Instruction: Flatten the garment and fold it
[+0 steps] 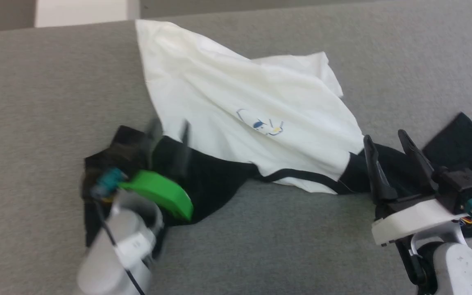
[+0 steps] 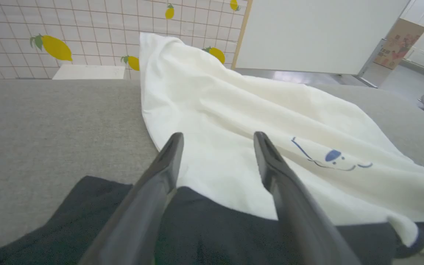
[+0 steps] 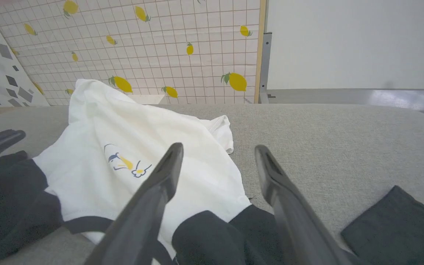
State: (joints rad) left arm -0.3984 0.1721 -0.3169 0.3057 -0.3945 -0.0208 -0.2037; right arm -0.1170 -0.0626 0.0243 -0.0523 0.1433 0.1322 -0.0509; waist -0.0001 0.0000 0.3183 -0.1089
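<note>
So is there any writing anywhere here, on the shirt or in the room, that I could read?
None can be read.
The garment carries a cartoon print, no letters visible.
The cardboard box has printing too blurred to read.

A grey cloth-covered worktop point(image 1: 35, 102) runs back to a tiled wall point(image 3: 160, 36) dotted with yellow lemons, with a low white box point(image 2: 88, 72) at its far edge, a plain white panel point(image 2: 318, 33) beside the tiles and a cardboard box point(image 2: 399, 42) beyond.

The garment point(image 1: 236, 98) lies rumpled, left pincer point(image 1: 169, 124) and right pincer point(image 1: 384, 137) parted over its black sleeves.
</note>
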